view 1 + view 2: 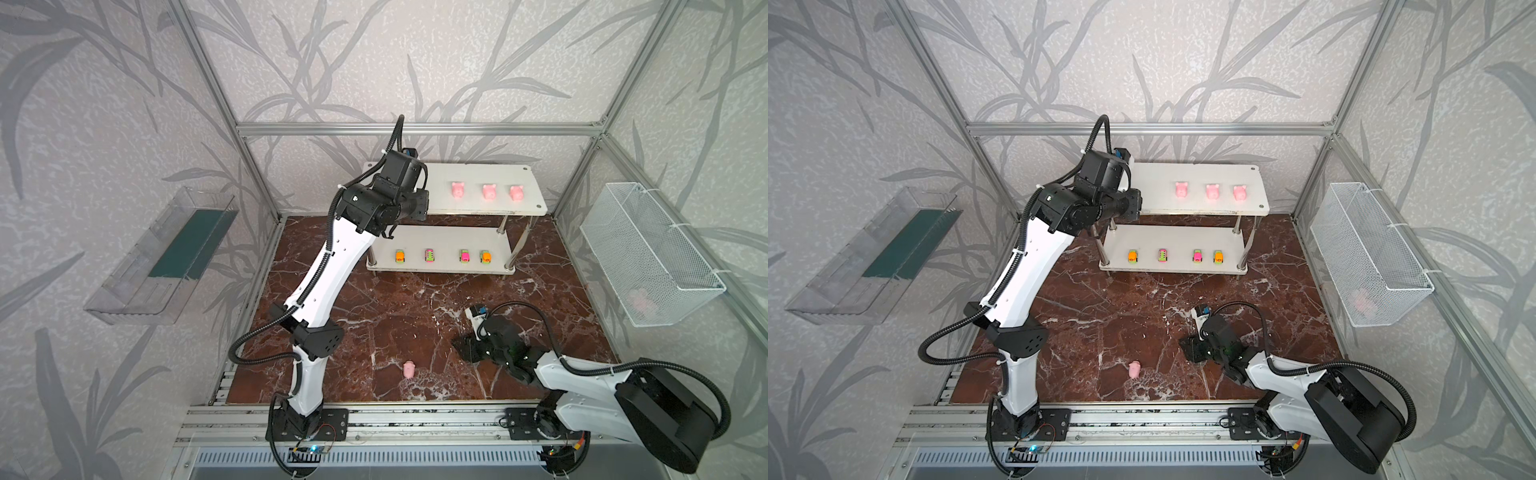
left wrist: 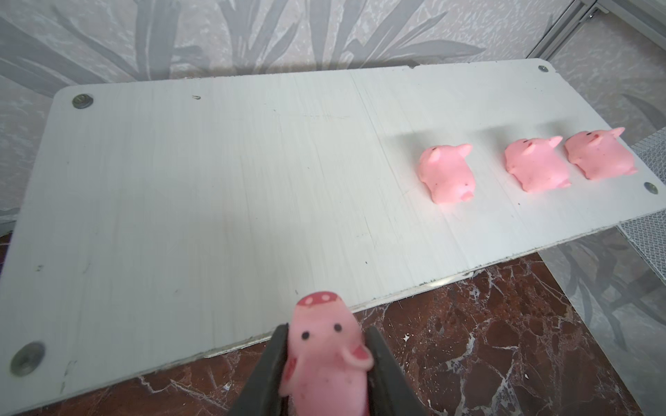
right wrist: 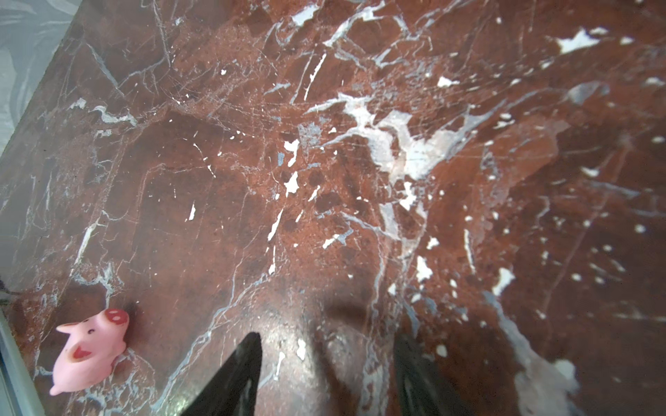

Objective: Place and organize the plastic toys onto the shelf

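The left end effector (image 2: 326,329) is closed on a pink pig (image 2: 324,360). Its two dark fingers (image 2: 268,363) press the flanks of the toy, and the snout points forward, away from the wrist. This gripped pig hangs at the front edge of the top tier (image 2: 216,162) of the shelf (image 1: 478,172), toward the 9 o'clock end. I cannot tell whether it is a little above the board or already touching it.

On the 3 o'clock half of this tier three pigs (image 1: 489,192) stand in one row, apart from each other; the 9 o'clock half is bare. On the lower tier (image 1: 444,239) four toy cars (image 1: 430,255) also stand in a row.

The right end effector (image 3: 326,338) is open and holds nothing. It hovers low over the tabletop (image 1: 415,316), between 4 and 5 o'clock. One loose pig (image 1: 409,369) seems to lie on its side at about 6 o'clock, near the front edge and well apart from the shelf.

I judge that the step in hand is the placing of the fourth pig. The next move calls for carrying it further over the board, to the free place just beside the 9 o'clock end of the row. Then it must be lowered until the feet rest and released, without pushing the nearest pig. The toy looks soft, so it may cling to a finger. After this, the loose pig and a pink toy in the white mesh basket at the right are left, and the right end effector is the nearer one.
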